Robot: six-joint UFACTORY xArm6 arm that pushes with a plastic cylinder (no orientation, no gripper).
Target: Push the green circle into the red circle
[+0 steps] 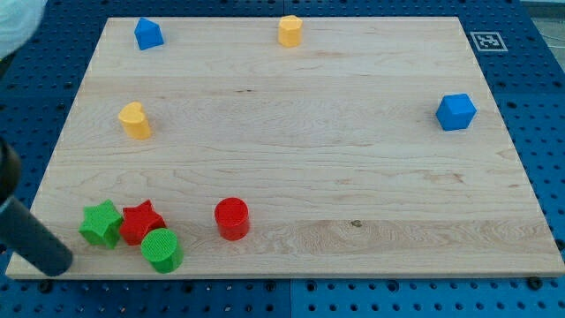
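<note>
The green circle (161, 250) sits near the board's bottom left corner, touching the red star (141, 222) above it. The red circle (232, 218) stands to the right of the green circle, a short gap apart and slightly higher. My rod comes in from the view's left edge; my tip (55, 262) rests at the bottom left, to the left of the green star (101, 223) and well left of the green circle, touching no block.
A yellow heart-like block (135, 121) lies at mid left. A blue triangular block (148, 34) and a yellow cylinder (290, 30) are at the top. A blue cube (455, 111) is at the right. The wooden board (353, 159) ends just below the green circle.
</note>
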